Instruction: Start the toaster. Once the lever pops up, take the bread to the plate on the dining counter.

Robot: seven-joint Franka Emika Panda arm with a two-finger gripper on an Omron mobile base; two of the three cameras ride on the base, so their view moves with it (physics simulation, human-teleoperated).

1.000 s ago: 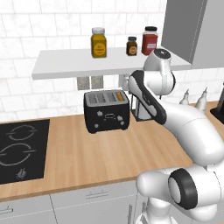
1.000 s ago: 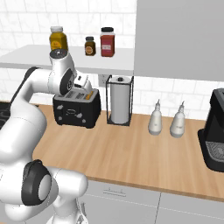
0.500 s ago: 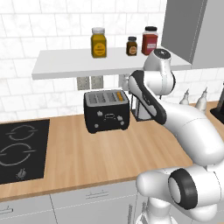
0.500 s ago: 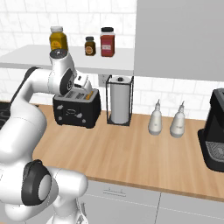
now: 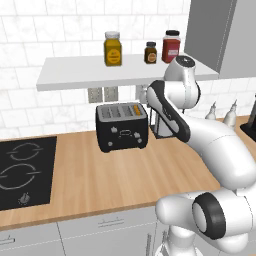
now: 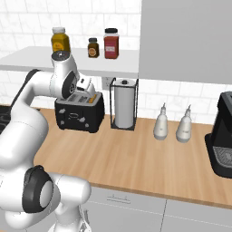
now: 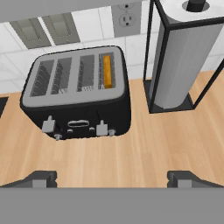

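Left base view: the toaster (image 5: 122, 126) stands on the wood counter (image 5: 100, 175) against the tiled wall, between the black hob (image 5: 22, 172) and the paper-towel holder, which the arm largely hides. The white arm bends over the toaster's right end. Three jars sit on the shelf (image 5: 90, 70) above.

Right base view: the same toaster (image 6: 79, 112) sits just left of the paper-towel holder (image 6: 123, 104); two pale bottles (image 6: 172, 124) and a black coffee machine (image 6: 223, 136) stand further along the counter. The hand hangs in front of the toaster.

Hand view: the camera looks down on the toaster (image 7: 78, 94), with the gripper (image 7: 111, 178) poised above the bare counter in front of it. The fingers (image 7: 41, 178) stand wide apart and hold nothing. The bread (image 7: 106, 71) shows as an orange strip seated in the rightmost slot. Two pale levers, the left lever (image 7: 48, 125) and the right lever (image 7: 101, 128), project from the front face.

Judged step: the first one, starting the toaster, already done. The next move calls for waiting until the right lever pops up, then taking the bread
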